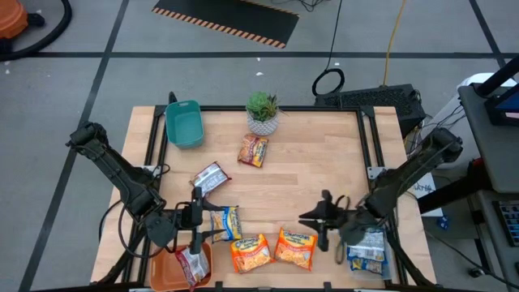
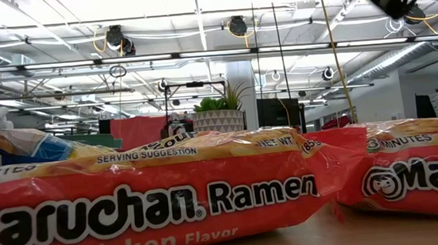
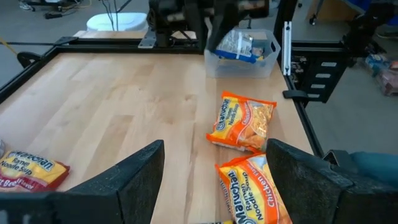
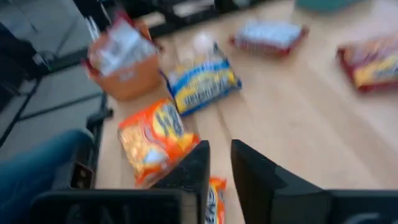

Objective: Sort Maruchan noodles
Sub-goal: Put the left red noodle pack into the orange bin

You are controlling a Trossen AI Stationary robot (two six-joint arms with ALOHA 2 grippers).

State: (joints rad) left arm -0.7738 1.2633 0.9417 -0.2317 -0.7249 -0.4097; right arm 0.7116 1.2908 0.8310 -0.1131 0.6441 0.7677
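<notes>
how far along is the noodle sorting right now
Partly done. A silver-red packet lies in the orange bin, and blue-and-yellow packets lie in the clear bin. Neither gripper holds anything: the left gripper is open and the right gripper hovers nearly closed. Left on the table: two orange packets, one blue-and-yellow, one silver-red, one dark red. The teal bin looks empty.

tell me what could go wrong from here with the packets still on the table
The two orange packets lie nearly touching, so a grab at one may drag or pinch the other. The left tool hangs open well above the blue-and-yellow packet, too high to nudge it. The silver packet sticks up above the orange bin's rim and might tip out.
</notes>
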